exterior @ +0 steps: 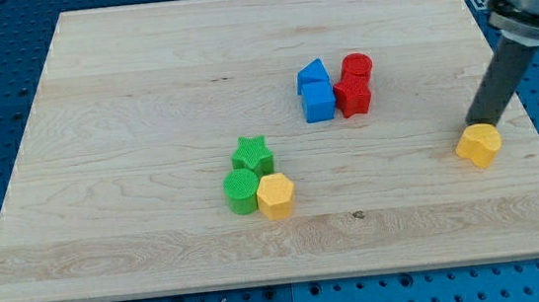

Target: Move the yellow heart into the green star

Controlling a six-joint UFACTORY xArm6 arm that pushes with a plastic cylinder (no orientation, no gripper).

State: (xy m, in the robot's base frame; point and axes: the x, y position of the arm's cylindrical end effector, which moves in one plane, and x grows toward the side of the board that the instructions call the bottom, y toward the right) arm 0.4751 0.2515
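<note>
The yellow heart (477,145) lies near the board's right edge. My tip (480,124) stands just above it in the view, touching or almost touching its top side. The green star (252,155) lies left of the board's centre, far to the left of the heart. A green cylinder (242,190) and a yellow hexagon (276,195) sit right below the star, touching it or nearly so.
A tight cluster lies above centre: a blue triangular block (313,75), a blue cube (318,103), a red cylinder (357,66) and a red star-like block (352,94). The wooden board (125,95) rests on a blue perforated table.
</note>
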